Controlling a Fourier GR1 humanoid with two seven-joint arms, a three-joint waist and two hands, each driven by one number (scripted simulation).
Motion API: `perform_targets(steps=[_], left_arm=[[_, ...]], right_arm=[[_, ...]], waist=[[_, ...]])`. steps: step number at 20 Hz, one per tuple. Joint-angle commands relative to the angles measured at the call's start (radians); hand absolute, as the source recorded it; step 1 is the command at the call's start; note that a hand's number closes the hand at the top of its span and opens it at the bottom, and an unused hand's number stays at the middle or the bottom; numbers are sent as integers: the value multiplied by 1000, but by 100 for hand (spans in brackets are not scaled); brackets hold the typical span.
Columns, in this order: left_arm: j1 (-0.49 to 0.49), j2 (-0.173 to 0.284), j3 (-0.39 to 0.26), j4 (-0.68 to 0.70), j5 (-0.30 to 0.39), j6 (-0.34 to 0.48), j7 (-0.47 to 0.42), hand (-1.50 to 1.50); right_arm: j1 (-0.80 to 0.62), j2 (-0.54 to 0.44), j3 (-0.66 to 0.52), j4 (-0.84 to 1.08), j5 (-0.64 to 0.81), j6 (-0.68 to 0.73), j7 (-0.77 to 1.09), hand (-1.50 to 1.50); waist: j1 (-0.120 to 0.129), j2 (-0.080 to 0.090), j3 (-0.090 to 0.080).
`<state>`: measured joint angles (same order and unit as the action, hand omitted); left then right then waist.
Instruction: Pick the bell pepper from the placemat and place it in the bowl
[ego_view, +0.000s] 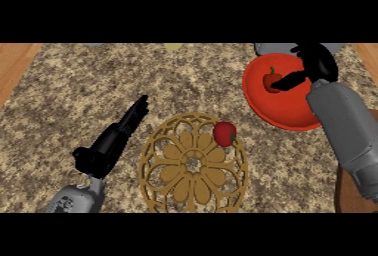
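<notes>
No brand, label or lettering shows anywhere on the counter, just speckled granite from side to side, with wood strips at the far left and far right edges.

Right hand is up over the red bowl, at the bowl's far rim. Its fingers are curled, thumb pointing down-left toward a small red pepper lying inside the bowl. Thumb tip and pepper look to be touching or nearly so; from this angle I cannot tell whether the hand has hold of it. The grey forearm crosses the bowl's right side and hides that part of the rim.

Another red pepper sits on the placemat, at its upper right edge, near the rim, with a green stem on its right. The placemat is a tan openwork round with a flower pattern, low in the middle of the view.

Left hand lies just left of the placemat, fingers straight and pointing up the counter, holding nothing, apart from the mat's edge.

Open room: a wide stretch of bare granite above the placemat and across the upper left. Between placemat and bowl there is a clear strip. A grey object peeks in at the top behind the bowl, too cut off to name.
</notes>
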<state>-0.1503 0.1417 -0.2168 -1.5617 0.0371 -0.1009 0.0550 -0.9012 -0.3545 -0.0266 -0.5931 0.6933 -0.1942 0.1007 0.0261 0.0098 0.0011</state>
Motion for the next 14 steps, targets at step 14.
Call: perform_targets(steps=[14], left_arm=[[26, 7, 43, -19, 11, -20, 4, 0]], right_arm=[[91, -177, -392, 25, -337, -83, -199, -150]], waist=[[-27, -8, 0]])
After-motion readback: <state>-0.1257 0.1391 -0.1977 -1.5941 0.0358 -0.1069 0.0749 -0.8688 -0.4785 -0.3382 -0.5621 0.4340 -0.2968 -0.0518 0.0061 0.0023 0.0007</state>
